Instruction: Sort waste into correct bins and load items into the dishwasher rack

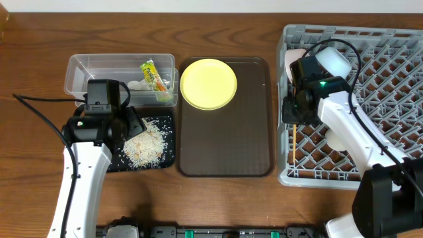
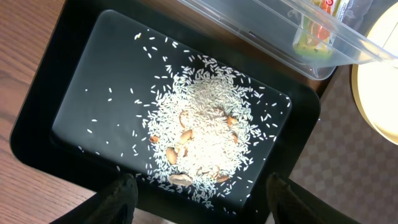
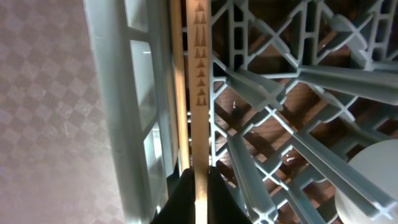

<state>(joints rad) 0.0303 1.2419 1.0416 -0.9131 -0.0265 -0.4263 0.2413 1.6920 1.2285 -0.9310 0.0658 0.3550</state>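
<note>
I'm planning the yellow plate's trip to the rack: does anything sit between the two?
Nothing lies on the brown tray between the yellow plate and the rack. But the right gripper, shut on one chopstick, hangs at the rack's wall facing the plate, beside that path.

One grey rack [image 1: 396, 66]; one brown serving tray [image 1: 225, 145]; one yellow plate [image 1: 208, 83]; two bins, one clear tub [image 1: 99, 66] and one black tray [image 2: 81, 99]; one snack wrapper [image 1: 153, 75]; one white tissue [image 1: 137, 84]; two wooden chopsticks [image 3: 200, 124]; one pink bowl [image 1: 334, 61]; one white bowl [image 1: 337, 140]; one small cup [image 1: 297, 54]; rice grains [image 2: 205, 124] are too many to count, with several brown scraps [image 2: 185, 118] among them.
</note>
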